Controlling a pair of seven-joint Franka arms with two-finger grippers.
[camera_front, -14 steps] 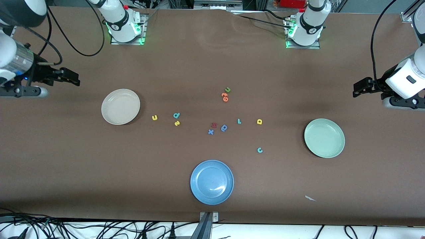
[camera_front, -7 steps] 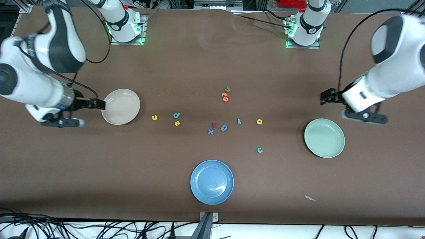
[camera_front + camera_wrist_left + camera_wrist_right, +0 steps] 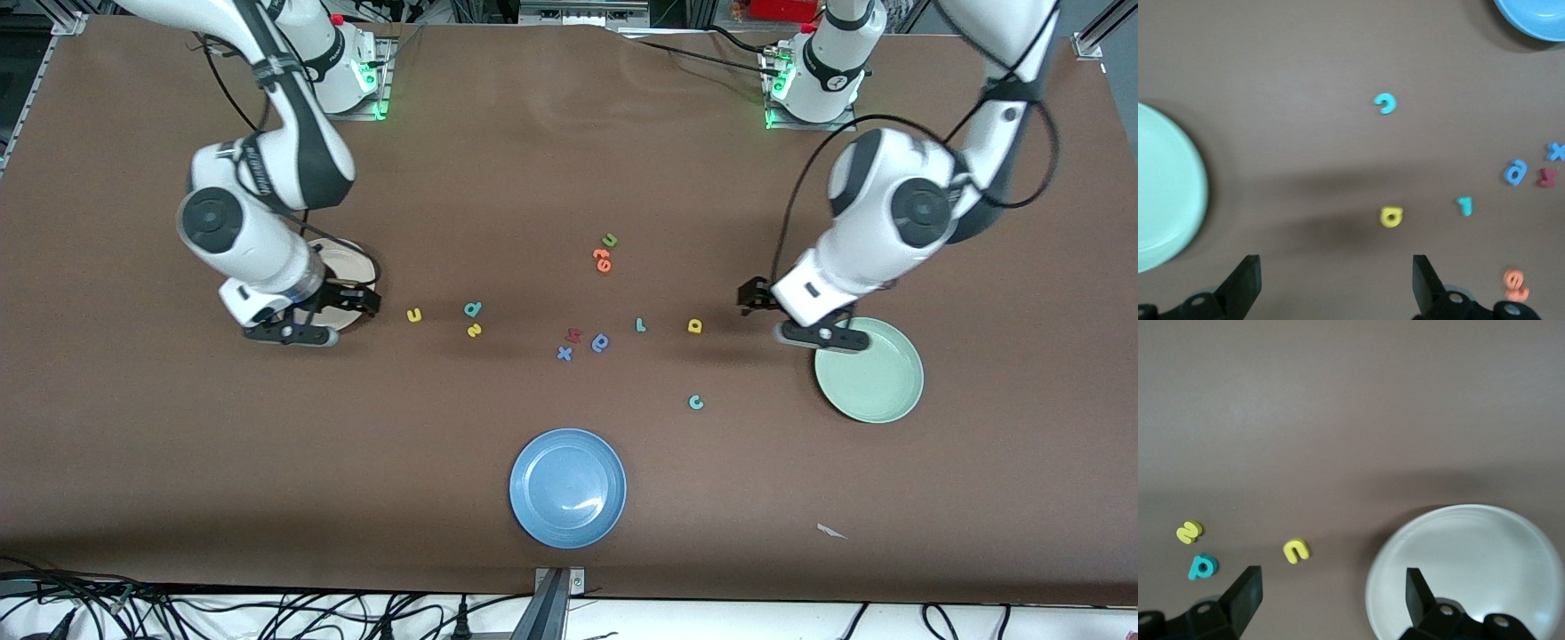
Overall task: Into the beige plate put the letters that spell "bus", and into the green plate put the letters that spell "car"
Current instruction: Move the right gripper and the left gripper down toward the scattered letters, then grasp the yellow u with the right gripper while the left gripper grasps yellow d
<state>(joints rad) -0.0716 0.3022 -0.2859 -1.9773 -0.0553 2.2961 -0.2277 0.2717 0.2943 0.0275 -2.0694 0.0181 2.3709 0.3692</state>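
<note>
The beige plate lies partly under my right arm. My right gripper hangs open and empty over the plate's edge that faces the letters. Close by lie the yellow "u", the teal "b" and the yellow "s". My left gripper is open and empty over bare table between the yellow "a" and the green plate. The teal "r" and teal "c" lie on the table.
A blue plate sits near the front edge. Mid-table lie a red letter, a blue "x", a darker blue round letter, a green "u" and orange letters. A paper scrap lies nearer the camera than the green plate.
Both arms have swung in from the table's ends toward the middle. The right gripper has come over the beige plate's edge, the left one beside the green plate. No letter has moved.
</note>
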